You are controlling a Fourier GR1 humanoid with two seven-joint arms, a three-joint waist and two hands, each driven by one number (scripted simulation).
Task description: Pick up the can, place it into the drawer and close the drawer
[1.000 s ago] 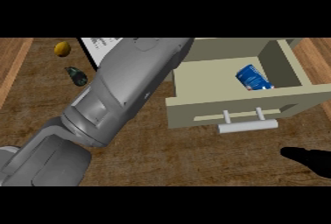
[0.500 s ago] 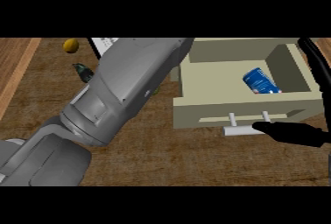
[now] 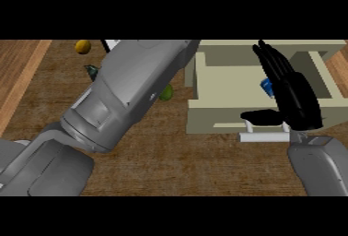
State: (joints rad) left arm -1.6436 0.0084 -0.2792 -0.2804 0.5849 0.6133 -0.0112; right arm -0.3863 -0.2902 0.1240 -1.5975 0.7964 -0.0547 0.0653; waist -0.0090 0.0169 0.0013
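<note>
Head view, left to right. A yellow fruit (image 3: 83, 46) lies at the upper left of the wooden counter (image 3: 176, 161). The grey left forearm (image 3: 125, 99) crosses the frame diagonally; its hand is out of sight, so its state cannot be told. A green object (image 3: 166, 92) shows beside that forearm. The beige drawer (image 3: 217, 115) stands open, its white handle (image 3: 262, 136) toward the viewer. The right hand (image 3: 289, 92) is held over the drawer with fingers straight and thumb at the handle, grasping nothing. The blue can (image 3: 267, 86) lies inside the drawer, partly hidden under those fingers.
</note>
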